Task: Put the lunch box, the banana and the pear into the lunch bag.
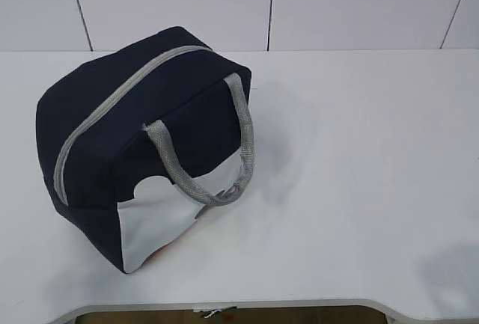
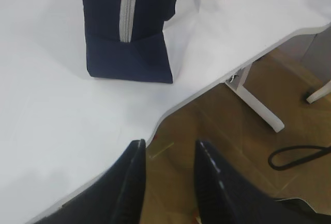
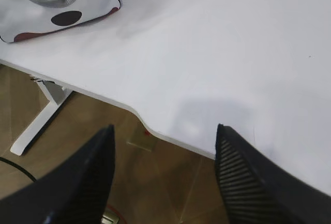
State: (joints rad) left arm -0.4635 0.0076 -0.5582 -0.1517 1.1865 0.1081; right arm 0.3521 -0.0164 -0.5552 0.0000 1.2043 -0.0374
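Note:
The navy-blue lunch bag (image 1: 142,144) stands on the left part of the white table, its grey zipper shut along the top, grey handles hanging over its white side panel. It also shows in the left wrist view (image 2: 132,32) and, at the top left, in the right wrist view (image 3: 57,6). The lunch box, the banana and the pear are out of view. My left gripper (image 2: 168,149) is open and empty, over the table's front edge. My right gripper (image 3: 164,133) is open and empty, over the front edge to the right of the bag. Neither gripper shows in the exterior view.
The white table (image 1: 359,159) spreads to the right of the bag. Its front edge has a curved cut-out (image 1: 224,310). Below are a wooden floor (image 2: 243,151), white table legs (image 2: 258,105) and a black cable (image 2: 297,157). A tiled wall stands behind.

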